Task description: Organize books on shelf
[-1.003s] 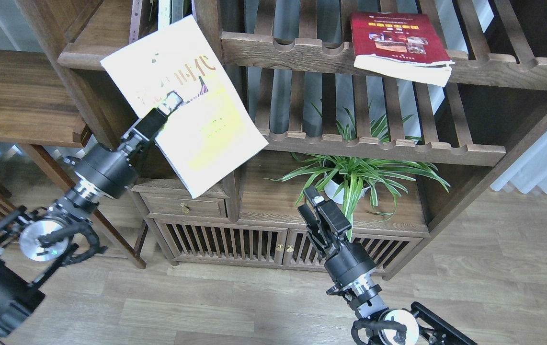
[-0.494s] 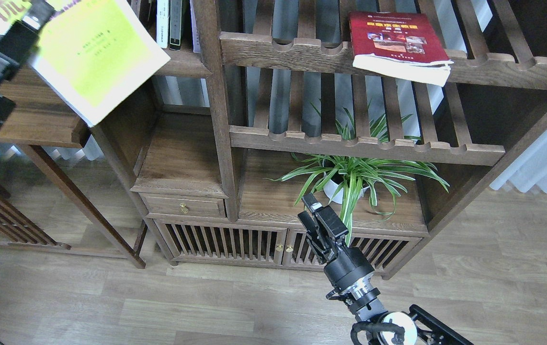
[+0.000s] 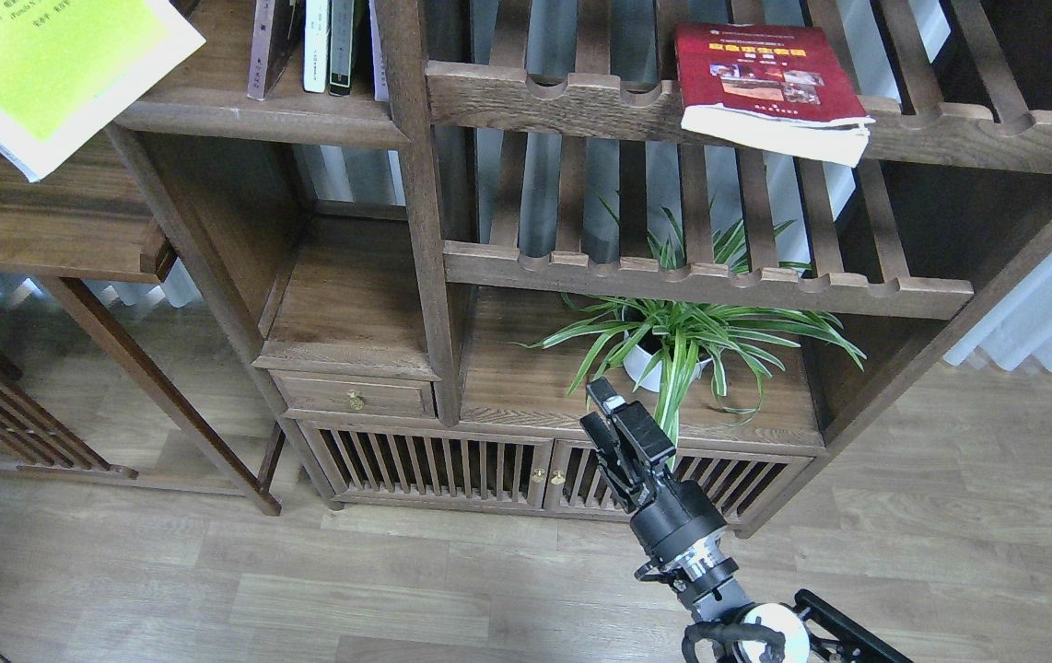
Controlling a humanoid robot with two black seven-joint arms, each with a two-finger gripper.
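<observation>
The yellow-green book (image 3: 47,74) hangs tilted at the top left corner, cut off by the frame edge; whatever holds it is out of view. My left gripper does not show. The thick red book (image 3: 765,78) lies flat on the upper slatted rack, its pages overhanging the front rail. The shelf (image 3: 250,109), a solid dark-brown board, carries several upright books (image 3: 319,41); the leftmost, a dark one (image 3: 265,46), leans. My right gripper (image 3: 601,412) is low in the middle, in front of the cabinet, fingers together with nothing between them.
A potted spider plant (image 3: 673,341) stands on the cabinet top just behind my right gripper. A lower slatted rack (image 3: 701,276) runs above it. A side table (image 3: 38,239) stands at the left. Wooden floor (image 3: 397,589) spreads in front.
The yellow-green book has gone up and left, from in front of the shelf to the top left corner. My left arm has left the view. The right gripper has barely shifted.
</observation>
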